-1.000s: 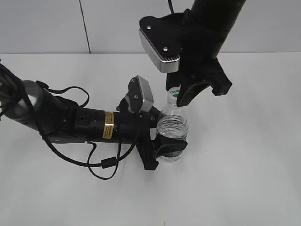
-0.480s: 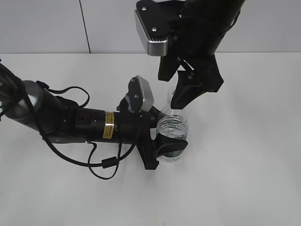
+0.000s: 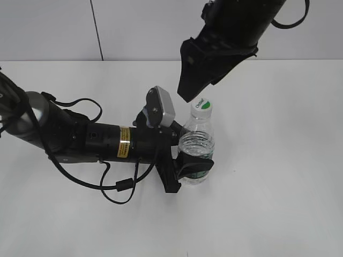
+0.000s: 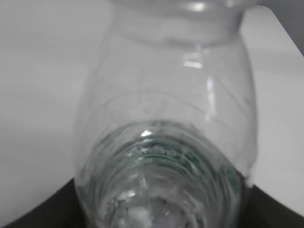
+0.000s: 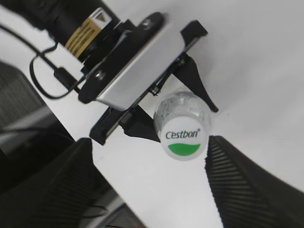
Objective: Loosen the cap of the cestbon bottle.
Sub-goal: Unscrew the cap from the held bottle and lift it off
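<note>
The Cestbon bottle [image 3: 196, 147] stands upright on the worktop [image 3: 278, 171], left gripper [image 3: 185, 160] fingers clamped on its body; thin, light, likely crushable; right gripper [image 5: 156, 190] fingers apart above the cap [image 5: 184, 139]; grip its rim.

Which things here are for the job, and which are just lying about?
For the job: cestbon bottle, cap, left gripper clamping the bottle, right gripper with open fingers above the cap.

Just lying about: table, black cable.
</note>
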`<state>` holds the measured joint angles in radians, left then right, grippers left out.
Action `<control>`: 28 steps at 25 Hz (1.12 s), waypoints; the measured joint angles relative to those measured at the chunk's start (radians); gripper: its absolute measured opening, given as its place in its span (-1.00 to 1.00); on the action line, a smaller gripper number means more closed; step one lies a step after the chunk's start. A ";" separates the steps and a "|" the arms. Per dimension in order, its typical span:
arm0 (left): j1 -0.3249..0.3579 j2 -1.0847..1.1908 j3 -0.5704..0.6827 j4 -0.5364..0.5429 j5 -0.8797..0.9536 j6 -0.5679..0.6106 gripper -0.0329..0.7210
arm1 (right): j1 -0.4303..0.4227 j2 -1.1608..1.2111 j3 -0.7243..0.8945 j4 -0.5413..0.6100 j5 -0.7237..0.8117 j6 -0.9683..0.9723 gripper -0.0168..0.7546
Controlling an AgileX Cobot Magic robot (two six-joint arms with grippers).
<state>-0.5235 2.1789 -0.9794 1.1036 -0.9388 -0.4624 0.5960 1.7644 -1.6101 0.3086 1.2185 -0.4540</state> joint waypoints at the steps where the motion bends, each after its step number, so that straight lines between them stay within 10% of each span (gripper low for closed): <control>1: 0.000 0.000 0.000 0.000 0.000 0.000 0.16 | 0.000 0.000 0.000 -0.007 0.000 0.131 0.49; 7: 0.000 0.000 0.000 0.000 0.000 0.000 0.16 | 0.000 0.000 0.000 -0.023 0.000 0.507 0.29; 28: 0.000 0.000 0.000 0.000 0.000 0.000 0.16 | 0.000 0.061 0.001 -0.080 0.000 0.566 0.21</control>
<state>-0.5235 2.1789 -0.9794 1.1036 -0.9388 -0.4624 0.5960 1.8253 -1.6092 0.2286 1.2185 0.1123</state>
